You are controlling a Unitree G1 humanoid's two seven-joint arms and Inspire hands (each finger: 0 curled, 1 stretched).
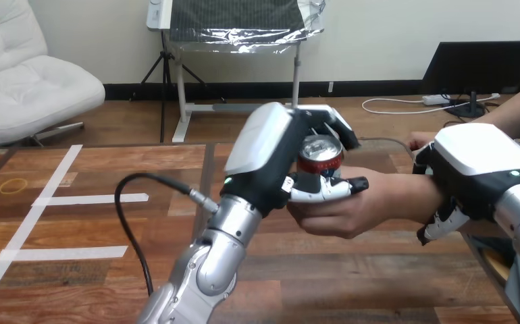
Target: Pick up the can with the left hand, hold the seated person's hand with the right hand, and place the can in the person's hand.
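- The left hand (265, 152) is closed round the soda can (320, 155), with fingers over its far side and the thumb across its near side.
- The can is upright, just above the person's hand (362, 202), which is cupped palm-up; whether they touch, I cannot tell.
- At 3 o'clock from the can, the right hand (473, 169) curls round the person's wrist.
- Judged step: the handover. Next, the can probably needs settling into the palm before the left fingers loosen.

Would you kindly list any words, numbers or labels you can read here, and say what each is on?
None can be read.
The can, gripped by the left hand just over the person's hand, has print on its side, too blurred to make out.
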